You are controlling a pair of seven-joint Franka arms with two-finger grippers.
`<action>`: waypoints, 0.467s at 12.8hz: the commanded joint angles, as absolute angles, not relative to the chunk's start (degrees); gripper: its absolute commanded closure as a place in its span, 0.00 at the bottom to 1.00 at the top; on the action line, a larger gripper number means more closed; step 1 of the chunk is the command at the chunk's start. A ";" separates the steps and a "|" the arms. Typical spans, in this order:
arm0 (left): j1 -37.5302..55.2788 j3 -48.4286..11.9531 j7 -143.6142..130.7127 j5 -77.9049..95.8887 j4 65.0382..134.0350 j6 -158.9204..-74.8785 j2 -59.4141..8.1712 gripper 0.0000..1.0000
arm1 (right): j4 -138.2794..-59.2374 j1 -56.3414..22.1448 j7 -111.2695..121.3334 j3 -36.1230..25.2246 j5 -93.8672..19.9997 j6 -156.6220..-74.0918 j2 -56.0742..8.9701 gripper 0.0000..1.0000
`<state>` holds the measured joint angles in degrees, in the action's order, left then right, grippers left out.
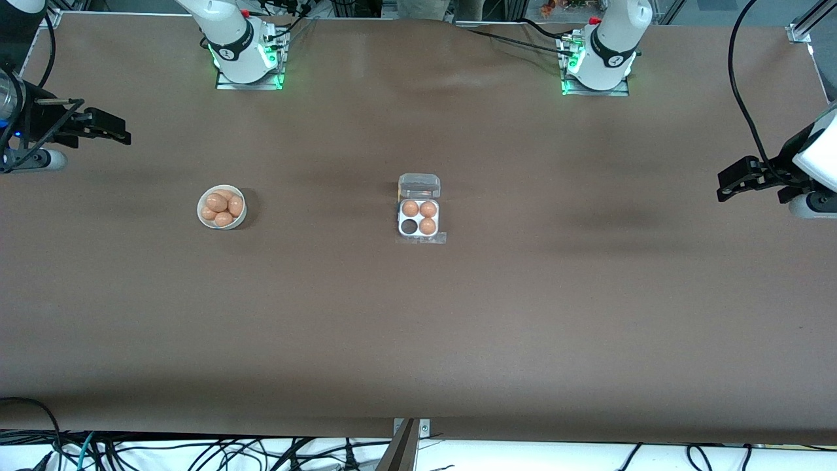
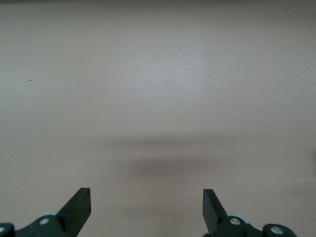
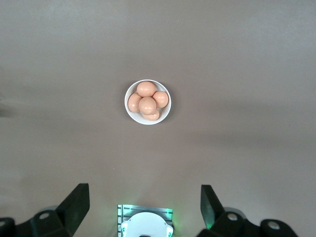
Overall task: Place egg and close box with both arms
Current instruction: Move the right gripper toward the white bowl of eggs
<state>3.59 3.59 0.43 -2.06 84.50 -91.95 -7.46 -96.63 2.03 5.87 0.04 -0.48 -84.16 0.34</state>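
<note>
Nothing is grasped yet, so the step in hand looks like fetching one egg from the white bowl (image 1: 222, 207), which sits on the desk (image 1: 418, 327) toward the right arm's end and holds a small heap of eggs (image 1: 216, 201). The box (image 1: 418, 218) lies mid-desk, well apart from the bowl, its clear lid (image 1: 419, 186) thrown back toward the robots' edge; three cells are filled and the one empty cell (image 1: 409, 226) is at the corner nearer the front camera and nearer the bowl. The right pincer (image 1: 124, 135) hangs spread and empty over the desk's end by its own side; the left pincer (image 1: 722, 185) waits likewise, spread and empty, over bare desk at the other end. To do this well, I would bring the right pincer straight down over the topmost egg (image 3: 147, 104), fingers (image 3: 76, 202) straddling its narrow width, and close gently, since the eggs touch one another and a sideways approach could roll the heap.
</note>
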 commanded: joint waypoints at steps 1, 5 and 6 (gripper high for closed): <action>3.60 3.52 0.44 -1.58 83.14 -90.97 -8.09 0.00 | -96.86 2.37 5.10 0.44 0.09 -83.94 1.49 0.00; 3.43 3.60 0.44 1.65 83.14 -90.97 -8.09 0.00 | -96.07 2.29 5.71 0.61 0.09 -83.76 1.49 0.00; 3.43 3.60 0.35 1.76 83.14 -90.97 -8.09 0.00 | -95.37 2.37 5.45 0.44 -0.43 -83.41 1.32 0.00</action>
